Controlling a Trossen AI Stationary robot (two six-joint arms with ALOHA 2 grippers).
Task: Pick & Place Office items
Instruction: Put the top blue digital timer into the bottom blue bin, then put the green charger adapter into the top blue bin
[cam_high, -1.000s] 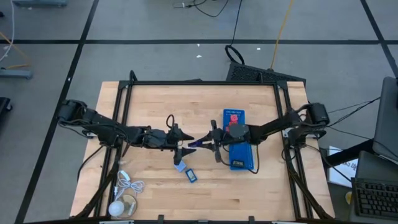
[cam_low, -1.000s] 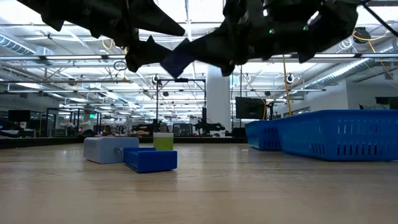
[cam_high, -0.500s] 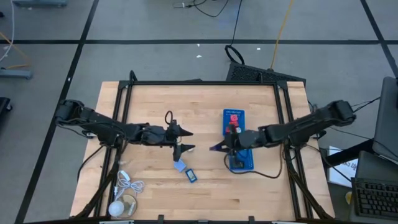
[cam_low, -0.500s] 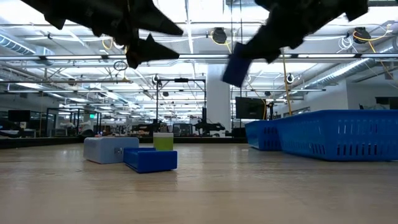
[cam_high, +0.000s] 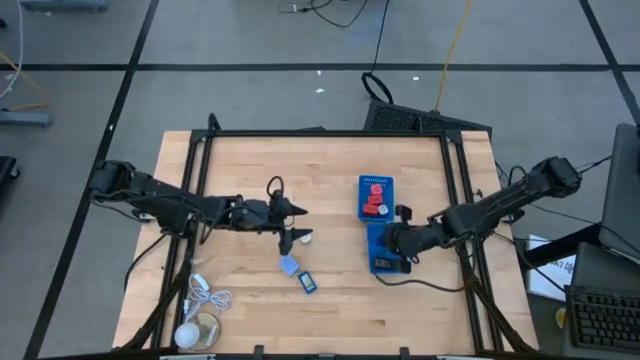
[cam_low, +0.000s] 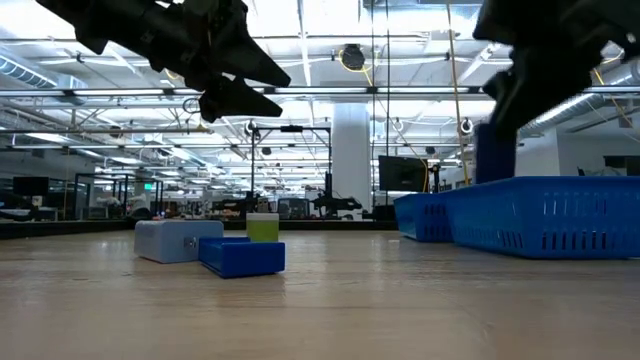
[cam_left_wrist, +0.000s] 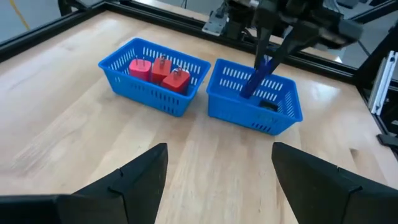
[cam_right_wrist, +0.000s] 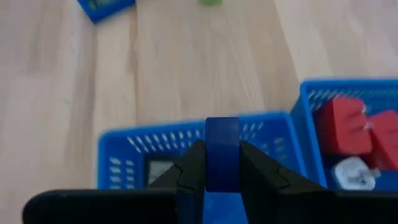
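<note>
Left tool (cam_high: 292, 222): open, empty, hovering mid-surface above the loose pieces.
Loose pieces: grey-blue block (cam_high: 289, 266) and blue block (cam_high: 308, 283) lying toward the near edge; easily knocked on descent.
Red pieces (cam_left_wrist: 160, 70): in the far tray (cam_left_wrist: 147, 94).
Right tool (cam_right_wrist: 222, 163): clamped on a blue piece (cam_right_wrist: 222, 149) over the near tray (cam_high: 381, 262).
Risk: early release, piece striking the rim, bouncing out.

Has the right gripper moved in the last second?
Yes. The right gripper, shut on a blue item, swung from the table's middle toward its right edge, now over the nearer blue tray.
</note>
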